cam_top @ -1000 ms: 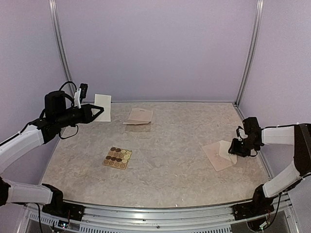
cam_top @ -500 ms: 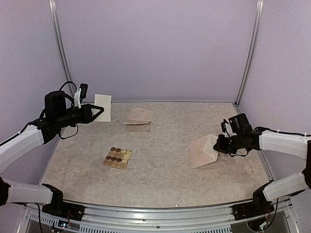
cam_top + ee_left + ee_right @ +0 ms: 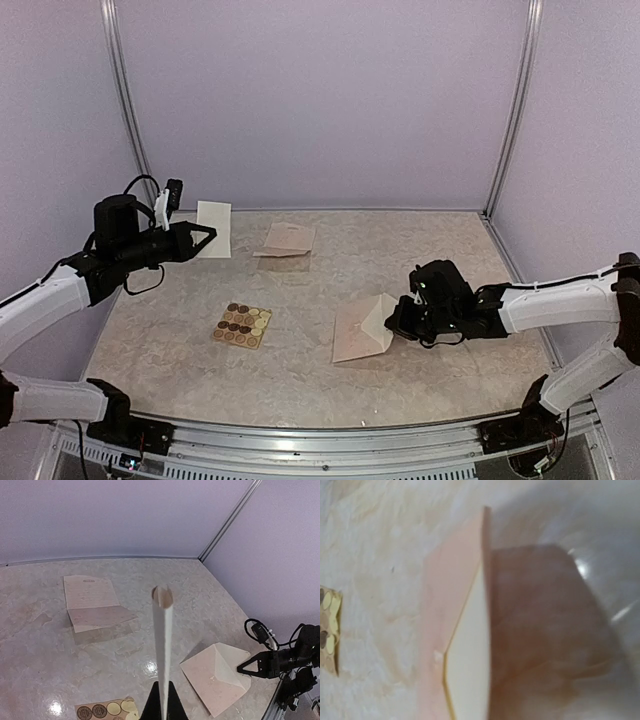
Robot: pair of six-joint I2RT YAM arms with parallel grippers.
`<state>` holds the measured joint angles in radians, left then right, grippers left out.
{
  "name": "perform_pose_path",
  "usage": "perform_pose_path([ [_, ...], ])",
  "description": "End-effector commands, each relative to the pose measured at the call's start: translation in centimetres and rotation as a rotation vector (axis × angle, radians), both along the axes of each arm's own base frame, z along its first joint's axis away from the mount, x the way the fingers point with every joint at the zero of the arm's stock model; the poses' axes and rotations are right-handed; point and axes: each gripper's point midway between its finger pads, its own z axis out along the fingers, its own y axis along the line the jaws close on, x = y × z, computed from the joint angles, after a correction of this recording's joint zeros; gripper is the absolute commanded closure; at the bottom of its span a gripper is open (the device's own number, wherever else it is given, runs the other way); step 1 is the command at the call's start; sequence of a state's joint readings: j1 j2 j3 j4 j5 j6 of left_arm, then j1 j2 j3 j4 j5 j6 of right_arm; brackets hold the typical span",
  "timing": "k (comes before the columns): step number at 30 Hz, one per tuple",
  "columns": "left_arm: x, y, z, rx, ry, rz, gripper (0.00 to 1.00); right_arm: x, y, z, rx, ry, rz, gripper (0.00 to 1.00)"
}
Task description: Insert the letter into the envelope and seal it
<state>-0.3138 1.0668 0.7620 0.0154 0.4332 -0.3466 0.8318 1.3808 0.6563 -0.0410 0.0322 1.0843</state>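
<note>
My left gripper is shut on the letter, a white folded sheet held upright in the air above the far left of the table. In the left wrist view the letter is edge-on, rising from between my fingertips. My right gripper is shut on the right edge of the pale pinkish-beige envelope, right of the table's middle. That edge is lifted and the rest trails on the surface. The envelope's cream triangular flap shows in the middle of the right wrist view. The envelope also shows in the left wrist view.
A yellowish sheet of round brown and gold stickers lies left of centre. A pinkish folded paper lies at the back middle. Lilac walls with metal corner posts enclose the marbled table.
My right gripper has pulled the envelope from the right edge of the table leftwards towards the middle. My left gripper with the letter has shifted very slightly.
</note>
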Motion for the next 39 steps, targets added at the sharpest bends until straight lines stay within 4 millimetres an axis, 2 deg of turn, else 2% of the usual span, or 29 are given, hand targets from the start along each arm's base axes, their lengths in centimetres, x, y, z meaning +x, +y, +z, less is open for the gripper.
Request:
perform_pose_path([
  [1, -1.6, -1.9, 2.0, -0.063, -0.055, 0.013, 1.00, 0.1, 2.5, -0.6, 0.073, -0.001, -0.054, 1.00],
  [2, -2.1, -2.5, 1.8, -0.075, -0.048, 0.016, 1.00, 0.0, 2.7, -0.8, 0.062, 0.005, -0.046, 1.00],
  [3, -2.6, -3.0, 1.9, -0.098, -0.041, 0.022, 1.00, 0.0, 2.6, -1.0, 0.045, 0.006, -0.046, 0.87],
  [5, -4.1, -4.3, 2.7, -0.158, -0.038, 0.021, 1.00, 0.0, 1.7, -1.1, 0.005, -0.005, -0.061, 0.46],
  [6, -4.9, -4.8, 3.1, -0.193, -0.037, 0.019, 1.00, 0.1, 1.2, -0.7, -0.009, -0.023, -0.073, 0.36],
  [7, -5.7, -5.4, 3.4, -0.225, -0.040, 0.023, 1.00, 0.2, 0.7, 0.0, -0.012, -0.053, -0.080, 0.30],
  [10, -7.8, -6.2, 4.8, -0.320, -0.056, 0.045, 1.00, 0.0, -0.6, 2.3, -0.026, -0.132, -0.068, 0.23],
  [13, -10.1, -7.7, 6.1, -0.406, -0.072, 0.007, 1.00, -0.7, 0.3, 5.8, 0.008, -0.243, 0.059, 0.22],
  [16, -12.3, -9.6, 6.9, -0.445, -0.075, -0.051, 1.00, -2.1, 2.4, 9.4, 0.062, -0.342, 0.251, 0.21],
  [18, -13.9, -11.0, 7.6, -0.473, -0.077, -0.100, 1.00, -4.3, 4.5, 12.7, 0.185, -0.412, 0.400, 0.21],
  [21, -16.0, -12.5, 8.5, -0.521, -0.086, -0.174, 1.00, -7.5, 6.4, 17.8, 0.391, -0.527, 0.559, 0.21],
  [24, -18.0, -14.2, 9.1, -0.548, -0.090, -0.276, 1.00, -10.3, 7.5, 21.9, 0.553, -0.611, 0.681, 0.19],
  [26, -19.2, -15.4, 9.6, -0.544, -0.096, -0.325, 1.00, -11.7, 8.2, 23.9, 0.625, -0.640, 0.743, 0.18],
  [29, -20.6, -16.8, 9.9, -0.516, -0.121, -0.366, 1.00, -13.0, 9.8, 25.3, 0.657, -0.649, 0.823, 0.18],
  [33, -21.8, -17.6, 10.1, -0.502, -0.134, -0.393, 1.00, -15.4, 11.9, 27.2, 0.692, -0.693, 0.934, 0.21],
  [35, -22.3, -17.7, 10.1, -0.508, -0.135, -0.406, 1.00, -16.5, 12.5, 27.9, 0.726, -0.717, 0.978, 0.30],
  [39, -23.0, -18.0, 10.1, -0.511, -0.138, -0.426, 1.00, -16.9, 12.9, 28.5, 0.774, -0.729, 0.980, 0.51],
])
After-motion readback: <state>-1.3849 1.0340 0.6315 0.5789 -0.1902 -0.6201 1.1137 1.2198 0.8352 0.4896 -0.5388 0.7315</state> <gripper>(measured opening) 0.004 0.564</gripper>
